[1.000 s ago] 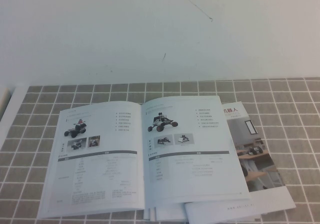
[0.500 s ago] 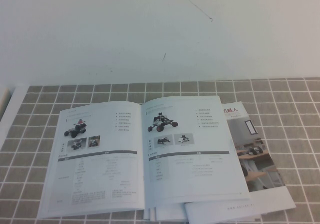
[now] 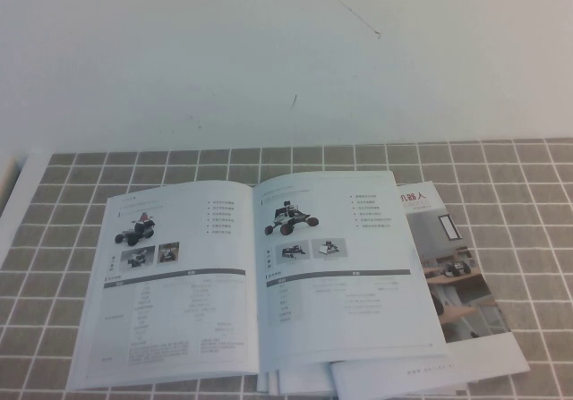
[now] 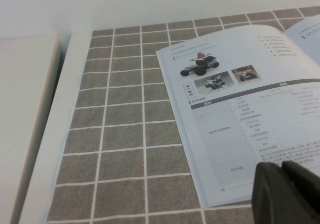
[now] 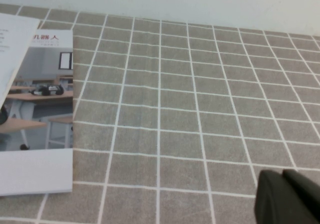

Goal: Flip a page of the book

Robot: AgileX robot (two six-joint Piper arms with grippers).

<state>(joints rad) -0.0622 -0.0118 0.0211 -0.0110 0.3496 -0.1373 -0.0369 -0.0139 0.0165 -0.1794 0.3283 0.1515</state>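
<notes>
From the high view, the book (image 3: 255,279) lies open and flat on the grid-patterned cloth (image 3: 81,203), near the table's front edge, its right half overlapping a brochure (image 3: 461,279) with a room photo. The page (image 3: 345,270) to turn is the right-hand leaf: thin, light, floppy paper that will likely bend and slide rather than lift stiffly, so its free right edge or near-right corner seems the best place to catch it. Loose white sheets (image 3: 376,378) peek out beneath the near edge. Neither arm shows here.

The left wrist view shows what the high view lacks: the left gripper (image 4: 286,194), fingers together and holding nothing, well above the table in front of the book's (image 4: 250,108) left-hand page, and a white ledge (image 4: 25,114) left of the cloth.

The right wrist view shows the right gripper (image 5: 287,196), closed and empty, over bare cloth well right of the brochure (image 5: 35,108); only a sliver of the page's edge is visible.
</notes>
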